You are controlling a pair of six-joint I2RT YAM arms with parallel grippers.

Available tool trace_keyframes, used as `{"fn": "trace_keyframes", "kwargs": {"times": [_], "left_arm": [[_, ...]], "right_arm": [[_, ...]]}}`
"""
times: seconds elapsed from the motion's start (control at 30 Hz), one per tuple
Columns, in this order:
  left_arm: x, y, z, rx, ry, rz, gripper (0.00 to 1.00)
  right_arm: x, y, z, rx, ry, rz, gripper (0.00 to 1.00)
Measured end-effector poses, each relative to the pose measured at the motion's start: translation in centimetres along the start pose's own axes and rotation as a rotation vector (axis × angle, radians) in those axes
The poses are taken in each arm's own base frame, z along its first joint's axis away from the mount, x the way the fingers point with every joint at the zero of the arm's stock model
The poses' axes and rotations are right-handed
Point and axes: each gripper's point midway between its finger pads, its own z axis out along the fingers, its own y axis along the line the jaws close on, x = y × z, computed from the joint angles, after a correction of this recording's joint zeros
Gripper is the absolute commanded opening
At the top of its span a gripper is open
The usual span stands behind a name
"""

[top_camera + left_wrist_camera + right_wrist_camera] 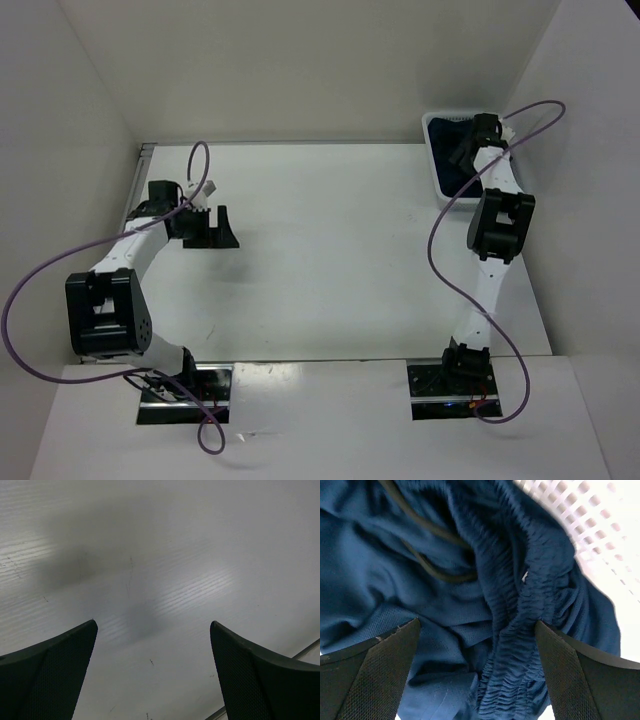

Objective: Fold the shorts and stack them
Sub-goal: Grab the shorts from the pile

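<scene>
Work on the left has not begun. At about nine o'clock in the overhead view, the left hand (222, 228) hangs above the bare white tabletop (330, 260). Its fingers are spread wide and released with nothing between them, and its own camera shows only that pale surface beneath.

At about one o'clock, in the far corner, sits a white mesh basket (445, 119) with the right arm reaching down into it. The shorts (450, 170) lie bunched inside the basket, not yet out on the tabletop.

In the right wrist view, the right hand (476, 624) is likewise released, fingers wide apart, poised close over the crumpled navy cloth. The gathered waistband (512, 645) runs from twelve towards six o'clock between the fingers. The drawstring (427, 567) loops at about ten o'clock, and the basket's mesh shows at two o'clock. I cannot tell whether the fingertips touch the cloth.

The step in hand looks like fetching the shorts out of the basket; folding has yet to start. The next move probably calls for the right hand to sink a little and clench on a thick ridge such as the waistband. It would then lift clear of the basket wall and carry the shorts towards the middle of the tabletop, where the left hand could help spread them flat. The cloth is soft, so a shallow pinch may slip.
</scene>
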Motion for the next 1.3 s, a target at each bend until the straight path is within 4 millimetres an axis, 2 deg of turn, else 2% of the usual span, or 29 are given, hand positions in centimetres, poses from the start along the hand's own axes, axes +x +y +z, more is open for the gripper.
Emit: {"fn": "trace_keyframes", "kwargs": {"times": [0.07, 0.13, 0.27, 0.33, 0.37, 0.4, 0.63, 0.7, 0.77, 0.87, 0.9, 0.93, 0.97, 1.03, 1.13, 1.2, 1.23, 1.3], "left_arm": [[-0.2, -0.2, -0.1, 0.002, 0.005, 0.000, 1.00], [-0.6, -0.2, -0.2, -0.002, -0.002, 0.007, 1.00], [-1.2, -0.2, -0.3, -0.013, -0.010, 0.018, 1.00], [-1.4, -0.3, -0.4, -0.014, -0.014, 0.022, 1.00], [-1.5, -0.3, -0.4, -0.013, -0.016, 0.024, 1.00], [-1.5, -0.4, -0.4, -0.012, -0.016, 0.026, 1.00], [-1.5, -0.6, -0.3, -0.007, -0.014, 0.032, 1.00], [-1.5, -0.6, -0.3, -0.007, -0.015, 0.032, 1.00], [-1.6, -0.6, -0.3, -0.008, -0.018, 0.034, 1.00], [-2.2, -0.7, -0.2, -0.008, -0.036, 0.051, 1.00], [-2.4, -0.8, -0.2, -0.008, -0.043, 0.056, 1.00], [-2.8, -1.0, -0.2, -0.010, -0.055, 0.069, 1.00], [-3.0, -1.1, -0.3, -0.010, -0.064, 0.079, 1.00], [-3.6, -1.8, -0.6, -0.012, -0.090, 0.108, 1.00], [-4.6, -2.8, -1.5, -0.014, -0.138, 0.150, 1.00], [-5.7, -3.3, -2.5, -0.024, -0.190, 0.183, 1.00], [-6.3, -3.5, -3.0, -0.029, -0.217, 0.197, 1.00], [-7.2, -4.0, -4.1, -0.042, -0.268, 0.223, 1.00]], "right_arm": [[1.0, 0.0, 0.5, 0.008, 0.024, -0.025, 1.00], [1.3, 0.1, 0.5, 0.009, 0.029, -0.041, 0.90], [1.2, 0.1, 0.9, 0.017, 0.030, -0.060, 0.42], [1.6, -0.3, 1.4, 0.037, 0.040, -0.068, 0.23], [1.7, -0.3, 1.5, 0.042, 0.042, -0.068, 0.04], [1.7, -0.3, 1.6, 0.042, 0.041, -0.075, 0.00], [1.8, 0.0, 1.3, 0.038, 0.044, -0.100, 0.00], [1.6, 0.3, 0.5, 0.044, 0.033, -0.133, 0.00], [1.0, 1.4, -1.1, 0.042, 0.007, -0.163, 0.00], [-1.8, 4.3, -5.3, -0.006, -0.075, -0.178, 0.00], [-3.3, 5.3, -7.3, -0.030, -0.118, -0.172, 0.00], [-5.8, 6.5, -10.4, -0.058, -0.187, -0.154, 0.00], [-6.8, 6.9, -11.8, -0.073, -0.218, -0.145, 0.00], [-10.4, 8.0, -17.3, -0.126, -0.327, -0.109, 0.00], [-15.1, 8.1, -26.2, -0.213, -0.476, -0.042, 0.00], [-17.3, 7.9, -32.3, -0.280, -0.568, 0.000, 0.00], [-17.8, 8.0, -34.7, -0.310, -0.599, 0.009, 0.00], [-18.4, 8.9, -40.9, -0.404, -0.678, 0.024, 0.00]]}}
